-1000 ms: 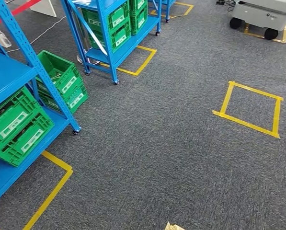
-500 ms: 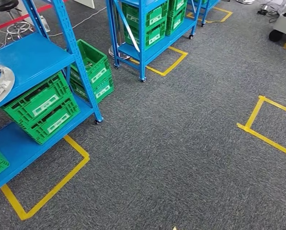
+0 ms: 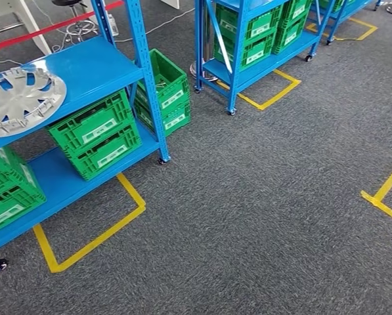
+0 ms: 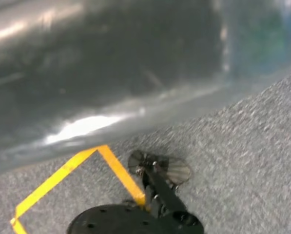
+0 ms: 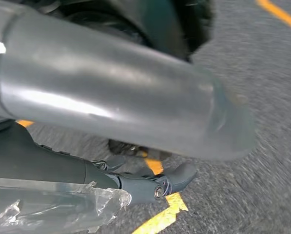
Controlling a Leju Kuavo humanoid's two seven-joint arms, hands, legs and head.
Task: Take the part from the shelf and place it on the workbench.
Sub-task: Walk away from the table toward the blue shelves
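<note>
— So where's the part it's after?

— Over on the near blue shelf [image 3: 92, 65], on the upper board. It's the silver hubcap [image 3: 22, 98], lying flat near the front edge. Green crates [image 3: 97, 134] sit on the board below it.

— Which way does it point?

— Being a round disc, it has no long axis to speak of. Its broad face is turned up, and its far side runs off the edge of the head view. The rim nearest the aisle is the bit to go for.

— Heavy, you reckon?

— I'd guess not. It looks like thin painted plastic, so it's light and a bit springy, with a slick surface. I'd take it by the rim with fingers hooked through one of the spoke openings. Squeezing hard on the flat could flex it or let it slide out.

— What are the hands doing?

— Hard to say. At the right wrist a dark fingertip of the right hand [image 5: 173, 179] shows above the carpet [image 5: 268, 97] and a strip of yellow tape [image 5: 162, 214]. I can't tell whether that hand is spread or curled. The left wrist picture is too smeared to judge the left hand either.

— So no reach yet?

— No, I'd say it's facing up to the shelf.
</note>
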